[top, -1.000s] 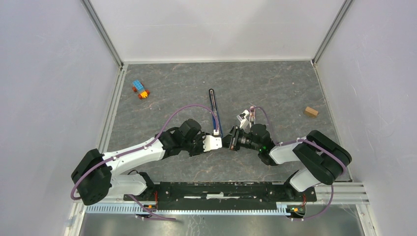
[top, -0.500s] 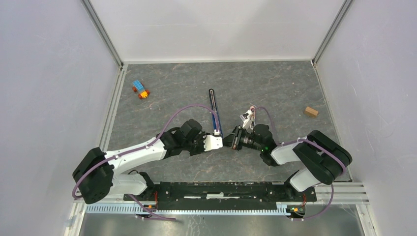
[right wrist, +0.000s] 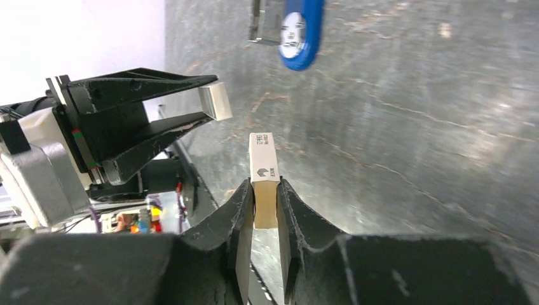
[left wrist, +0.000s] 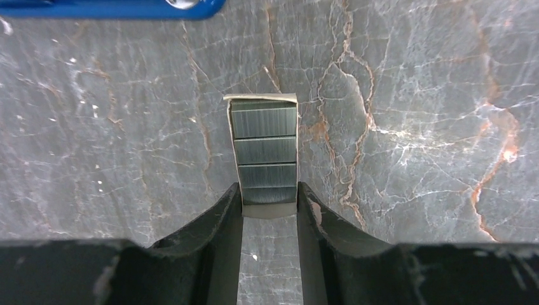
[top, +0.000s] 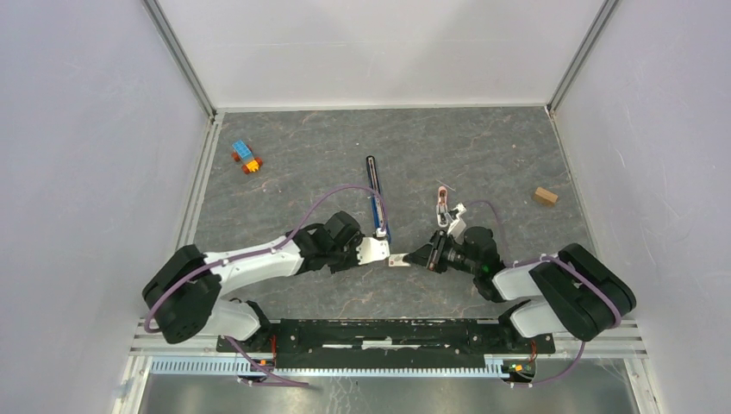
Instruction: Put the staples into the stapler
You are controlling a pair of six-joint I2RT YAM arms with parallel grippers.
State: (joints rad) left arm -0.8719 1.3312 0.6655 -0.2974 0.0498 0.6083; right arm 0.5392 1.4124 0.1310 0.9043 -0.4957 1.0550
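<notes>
The stapler (top: 375, 197) lies opened out flat on the marble table, black end far, blue part near. Its blue body edges the top of the left wrist view (left wrist: 108, 7) and shows in the right wrist view (right wrist: 300, 32). My left gripper (top: 395, 258) (left wrist: 269, 194) is shut on the near end of a small paper tray holding the staples (left wrist: 264, 147), silvery-grey strips side by side. My right gripper (top: 424, 256) (right wrist: 266, 190) faces it a short gap away. It is shut on a small white-and-tan cardboard box (right wrist: 265, 171).
Blue-orange-red toy bricks (top: 246, 157) lie far left and a tan block (top: 544, 196) far right. A small pink-and-white piece (top: 441, 203) sits just beyond my right wrist. White walls with metal rails (top: 196, 203) enclose the table.
The two grippers, touching a second ago, have drawn apart. The right one moved right with the cardboard box, while the tray of staples stays in the left one.
</notes>
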